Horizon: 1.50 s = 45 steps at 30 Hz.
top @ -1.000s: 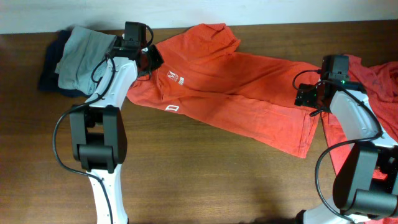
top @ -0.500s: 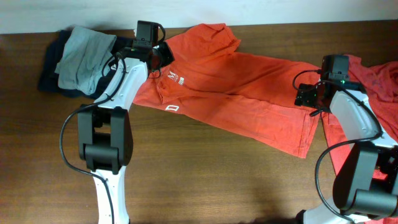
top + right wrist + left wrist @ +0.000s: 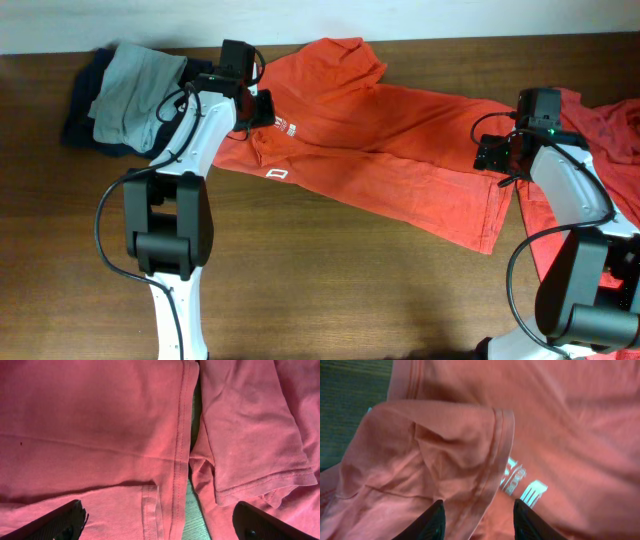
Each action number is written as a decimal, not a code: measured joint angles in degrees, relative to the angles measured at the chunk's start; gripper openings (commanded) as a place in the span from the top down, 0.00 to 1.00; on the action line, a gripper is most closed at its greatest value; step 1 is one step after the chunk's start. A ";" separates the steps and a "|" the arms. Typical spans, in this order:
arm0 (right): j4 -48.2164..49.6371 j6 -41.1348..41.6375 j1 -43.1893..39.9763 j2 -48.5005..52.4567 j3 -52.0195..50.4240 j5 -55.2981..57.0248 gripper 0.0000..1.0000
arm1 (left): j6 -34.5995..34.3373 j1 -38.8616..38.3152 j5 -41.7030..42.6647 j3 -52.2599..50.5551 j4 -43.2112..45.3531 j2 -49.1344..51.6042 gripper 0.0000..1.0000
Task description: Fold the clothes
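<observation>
My T-shirt (image 3: pixel 400 140) is orange-red with white lettering (image 3: pixel 282 127) (the pile (image 3: pixel 120 90) grey and navy); my table (image 3: pixel 350 290) brown woodgrain.

A robot laboratory or test bench was suggested, not a home. A bare brown wooden table (image 3: pixel 330 300) was set against a plain white wall (image 3: pixel 400 18) at 12 o'clock. Two black-and-white robot arms with loose cables were mounted toward 6 o'clock: the left arm (image 3: pixel 165 215) and the right arm (image 3: pixel 580 190). An orange-red T-shirt (image 3: pixel 400 160) was spread between them, and a pile of grey and dark clothes (image 3: pixel 125 95) was laid at 10 o'clock.
</observation>
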 measured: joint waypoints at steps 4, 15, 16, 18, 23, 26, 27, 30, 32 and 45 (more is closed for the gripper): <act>0.00 -0.02 0.00 0.00 0.00 -0.02 0.01 | 2.86 -0.72 -2.89 0.15 -0.26 -0.13 0.55; 0.00 0.00 0.00 0.00 0.00 -0.02 0.01 | 7.50 -3.89 -9.90 0.48 5.99 -0.24 0.56; 0.00 0.00 0.00 0.00 0.00 -0.02 0.01 | 7.61 -4.15 -10.69 0.48 6.14 -0.26 0.56; 0.00 -0.04 0.00 0.00 0.00 -0.02 0.01 | 7.67 -4.66 -11.91 0.48 6.49 -0.26 0.56; 0.00 0.02 0.00 0.00 0.00 -0.02 0.01 | 7.82 -5.01 -13.53 0.52 6.97 -0.11 0.56; 0.00 0.02 0.00 0.00 0.00 -0.02 0.01 | 7.85 -5.01 -14.69 0.57 7.54 0.57 0.57; 0.00 0.00 0.00 0.00 0.00 -0.02 0.01 | 7.89 -5.01 -15.15 0.57 7.93 1.03 0.57; 0.00 -0.02 0.00 0.00 0.00 -0.02 0.01 | 8.04 -5.01 -16.09 0.57 8.92 2.45 0.56; 0.00 0.02 0.00 0.00 0.00 -0.02 0.01 | 8.04 -5.01 -16.37 0.57 9.25 3.30 0.57; 0.00 -0.02 0.00 0.00 0.00 0.00 0.01 | 8.22 -5.62 -16.96 0.57 10.51 4.20 0.57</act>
